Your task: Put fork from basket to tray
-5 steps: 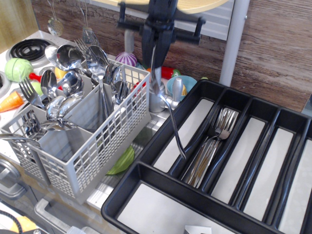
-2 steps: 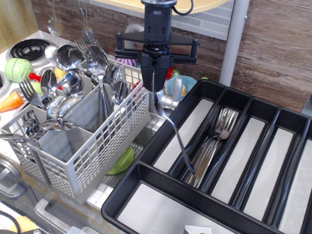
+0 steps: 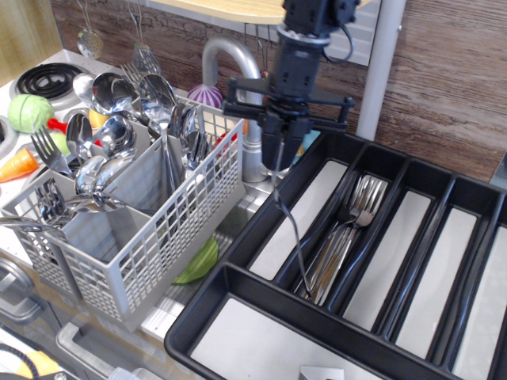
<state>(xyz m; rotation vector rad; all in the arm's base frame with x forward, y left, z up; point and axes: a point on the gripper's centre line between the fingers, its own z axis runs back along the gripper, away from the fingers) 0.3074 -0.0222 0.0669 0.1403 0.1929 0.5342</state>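
My gripper hangs at the far left corner of the black tray, right of the grey basket. It is shut on the head of a steel fork. The fork hangs down with its thin handle reaching into the tray compartment that holds several forks. The handle tip is at or just above those forks; I cannot tell if it touches. The basket holds several spoons and other forks.
A steel tap stands behind the basket, close to my gripper. Toy vegetables lie on the stove at the left. A green item lies in the sink between basket and tray. A grey post rises behind the tray.
My gripper has moved right and down with the fork, from beside the basket to the tray's far left corner. The fork's handle now reaches lower into the fork compartment.
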